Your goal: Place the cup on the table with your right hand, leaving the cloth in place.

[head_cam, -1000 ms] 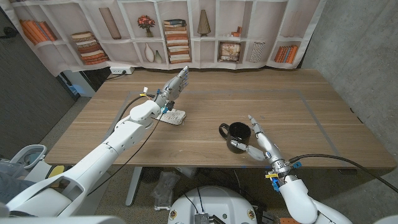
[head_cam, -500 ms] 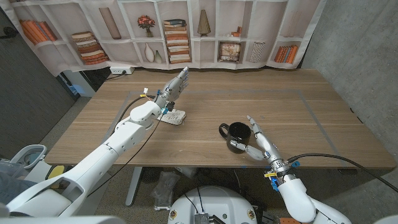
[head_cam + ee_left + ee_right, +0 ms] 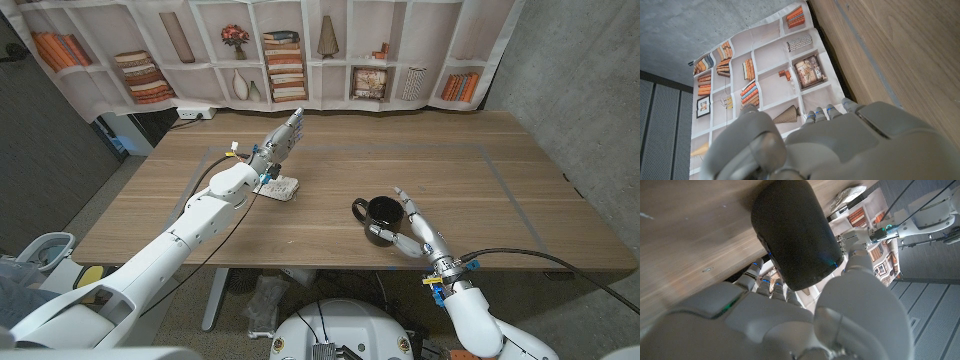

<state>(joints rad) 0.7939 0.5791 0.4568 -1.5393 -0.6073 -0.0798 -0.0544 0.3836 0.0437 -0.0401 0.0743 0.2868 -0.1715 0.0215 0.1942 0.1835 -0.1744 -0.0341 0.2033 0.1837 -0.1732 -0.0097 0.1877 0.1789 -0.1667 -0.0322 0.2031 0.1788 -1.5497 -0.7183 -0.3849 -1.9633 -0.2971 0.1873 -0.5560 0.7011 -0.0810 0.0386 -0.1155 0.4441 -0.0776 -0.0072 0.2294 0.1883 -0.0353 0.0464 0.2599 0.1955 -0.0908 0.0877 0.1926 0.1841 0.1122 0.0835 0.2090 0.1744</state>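
Note:
A black cup (image 3: 382,217) stands upright on the wooden table (image 3: 470,170), right of the middle, its handle pointing left. My right hand (image 3: 412,228) reaches around its right and near side. In the right wrist view the thumb (image 3: 856,265) lies against the cup (image 3: 795,235) and the fingers (image 3: 760,275) lie along its other side. A small white cloth (image 3: 281,186) lies on the table at the left. My left hand (image 3: 281,139) hovers just beyond it, fingers stretched out and holding nothing; its palm side shows in the left wrist view.
A printed bookshelf backdrop (image 3: 300,50) hangs behind the table's far edge. A faint rectangular outline (image 3: 500,170) is marked on the tabletop. Bare wood lies between the cloth and the cup and to the far right.
My right hand has edged slightly left, closer around the cup. The cup, the cloth and the left arm have stayed put.

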